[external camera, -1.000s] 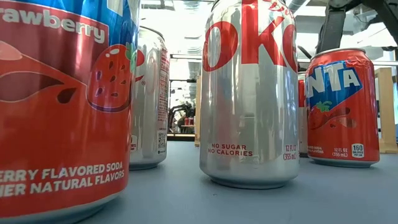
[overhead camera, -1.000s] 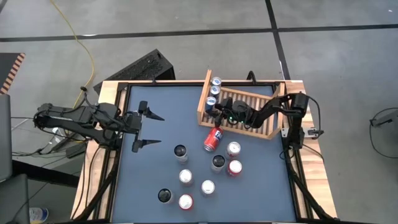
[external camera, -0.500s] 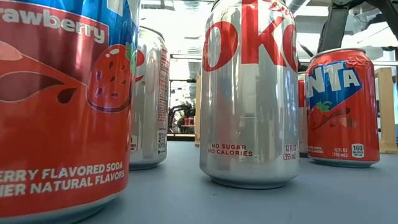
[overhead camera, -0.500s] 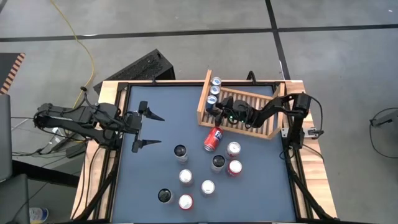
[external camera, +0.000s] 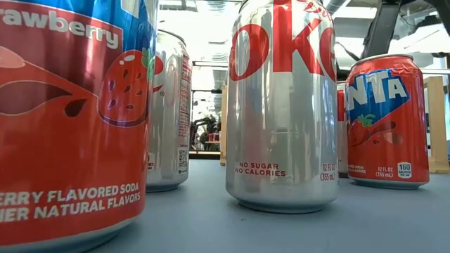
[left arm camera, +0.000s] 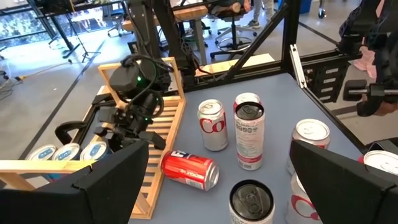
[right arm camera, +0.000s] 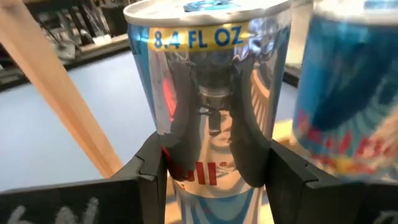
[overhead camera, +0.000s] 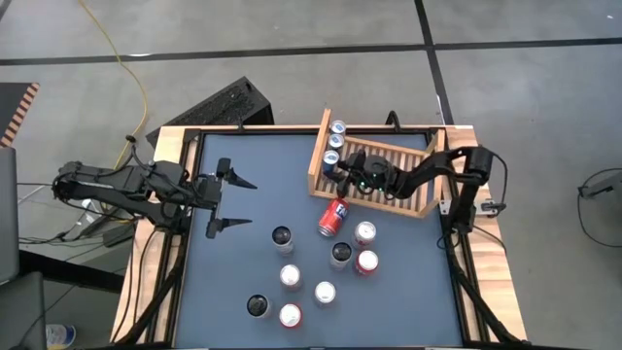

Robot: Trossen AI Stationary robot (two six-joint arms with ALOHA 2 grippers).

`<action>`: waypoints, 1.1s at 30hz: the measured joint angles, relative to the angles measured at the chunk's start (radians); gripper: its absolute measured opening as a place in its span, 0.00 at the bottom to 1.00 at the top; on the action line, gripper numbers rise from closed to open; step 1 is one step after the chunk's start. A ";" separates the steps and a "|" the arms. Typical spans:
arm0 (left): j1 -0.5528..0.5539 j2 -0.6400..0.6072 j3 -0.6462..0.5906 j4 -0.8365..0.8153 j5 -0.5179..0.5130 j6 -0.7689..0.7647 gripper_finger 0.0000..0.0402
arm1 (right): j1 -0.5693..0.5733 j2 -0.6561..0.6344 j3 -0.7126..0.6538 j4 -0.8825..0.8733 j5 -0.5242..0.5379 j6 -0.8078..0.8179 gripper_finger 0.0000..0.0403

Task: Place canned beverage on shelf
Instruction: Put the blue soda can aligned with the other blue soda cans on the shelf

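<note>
1. Now my right gripper (overhead camera: 337, 175) is over the shelf (overhead camera: 413, 206), at about one o'clock on the tabletop (overhead camera: 243, 272), its fingers (right arm camera: 152, 171) clamped on a slim silver-and-blue can (right arm camera: 208, 93).
2. That can stands upright at the shelf's left end, just beside two more blue-topped cans (overhead camera: 336, 134) lined along the side board.
3. My left gripper (overhead camera: 230, 203) hangs at nine o'clock, fingers spread wide, nothing between them.
4. A red can (overhead camera: 332, 217) lies on its side just in front of the shelf.
5. Eight other cans (overhead camera: 325, 292) stand upright from the centre toward six o'clock, apart from the shelf.
</note>
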 joint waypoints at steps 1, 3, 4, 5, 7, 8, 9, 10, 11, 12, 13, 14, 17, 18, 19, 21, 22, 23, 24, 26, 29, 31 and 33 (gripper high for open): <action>0.000 0.000 0.000 0.000 0.000 0.000 0.95 | -0.003 0.003 -0.001 -0.001 0.001 0.000 0.43; 0.000 0.000 0.000 0.000 0.000 -0.005 0.95 | -0.011 0.003 0.000 -0.003 0.002 0.000 0.43; 0.000 0.000 0.000 0.000 0.000 -0.005 0.95 | -0.016 0.003 0.000 -0.001 0.002 0.000 0.43; 0.000 0.000 0.000 0.000 0.000 -0.006 0.95 | -0.020 0.003 0.000 0.000 0.001 0.000 0.43; 0.000 0.000 0.000 0.000 0.000 -0.005 0.95 | -0.028 0.003 0.000 0.000 0.001 0.000 0.43; 0.000 0.000 0.000 0.000 0.000 -0.005 0.95 | -0.030 0.003 0.000 0.000 0.000 0.000 0.43; 0.000 0.000 0.000 0.000 0.000 -0.005 0.95 | -0.033 0.003 0.000 0.000 0.000 0.000 0.43; 0.000 0.000 0.000 0.000 0.000 -0.004 0.95 | -0.033 0.003 0.000 0.000 0.000 0.000 0.43; 0.000 0.000 0.000 0.000 0.000 -0.004 0.95 | -0.033 0.003 0.000 0.000 0.000 0.000 0.43; 0.000 0.000 0.000 0.000 0.000 -0.004 0.95 | -0.033 0.003 0.000 0.000 0.000 0.000 0.43; 0.000 0.000 0.000 0.000 0.000 -0.004 0.95 | -0.033 0.003 0.000 0.000 0.000 0.000 0.43; 0.000 0.000 0.000 0.000 0.000 -0.004 0.95 | -0.033 0.003 0.000 -0.001 0.000 0.000 0.43; 0.000 0.000 0.000 0.000 0.000 -0.004 0.95 | -0.033 0.003 0.000 -0.004 -0.001 0.006 0.45; 0.000 0.000 0.000 0.000 0.000 -0.004 0.95 | -0.033 0.003 0.000 -0.004 -0.001 0.017 0.46; 0.000 0.000 0.000 0.000 0.000 -0.004 0.95 | -0.033 0.003 0.000 -0.008 -0.001 0.024 0.47; 0.000 0.000 0.000 0.000 0.000 -0.004 0.95 | -0.033 0.003 0.000 -0.026 -0.001 0.026 0.51; 0.000 0.000 0.000 0.000 0.000 -0.004 0.95 | -0.033 0.002 0.000 -0.031 -0.003 0.027 0.53; 0.000 0.000 0.000 0.000 0.000 -0.004 0.95 | -0.033 0.002 0.001 -0.038 -0.005 0.029 0.55; 0.000 0.000 0.000 0.000 0.000 -0.004 0.95 | -0.032 0.001 0.001 -0.043 -0.007 0.032 0.57; 0.000 0.000 0.000 0.000 0.000 0.003 0.95 | -0.032 0.000 0.002 -0.051 -0.009 0.037 0.60; 0.000 0.000 0.000 0.000 0.000 0.012 0.95 | -0.032 0.000 0.002 -0.054 -0.009 0.037 0.62; 0.000 0.000 0.000 0.000 0.000 0.012 0.95 | -0.032 0.000 0.002 -0.053 -0.009 0.037 0.63; 0.000 0.000 0.000 0.000 0.000 0.012 0.95 | -0.032 0.000 0.002 -0.047 -0.009 0.037 0.63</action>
